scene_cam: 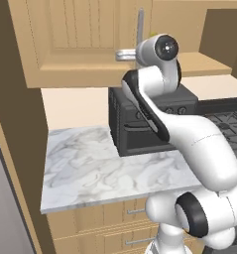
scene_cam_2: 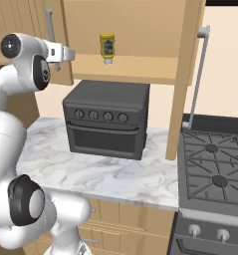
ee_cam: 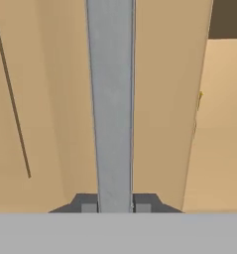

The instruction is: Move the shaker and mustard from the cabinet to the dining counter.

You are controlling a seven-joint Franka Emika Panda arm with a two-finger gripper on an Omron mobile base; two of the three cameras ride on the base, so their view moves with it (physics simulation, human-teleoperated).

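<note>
The gripper (ee_cam: 115, 206) is pinched on the silver bar handle (ee_cam: 111, 99) of the left door (scene_cam: 85, 39) of the cabinet (scene_cam_2: 140, 45); in the hand view the two dark fingertips (ee_cam: 88, 204) sit pressed against either side of the bar, which runs straight up the middle of the wooden panel; in the left base view the hand reaches to that same handle (scene_cam: 140, 27), with the white arm (scene_cam: 199, 144) rising behind it. The right door (scene_cam_2: 186, 74) stands swung open, edge-on in the right base view, its own long handle (scene_cam_2: 198, 74) facing the stove (scene_cam_2: 215, 169); inside, on the bare shelf, the mustard (scene_cam_2: 107, 48) stands cap down — a yellow bottle with a dark label, well apart from the gripper. Below the cabinet a black oven (scene_cam_2: 106, 119) sits on the small marble countertop (scene_cam_2: 95, 169); wooden drawers (scene_cam: 110, 223) lie beneath it.
</note>
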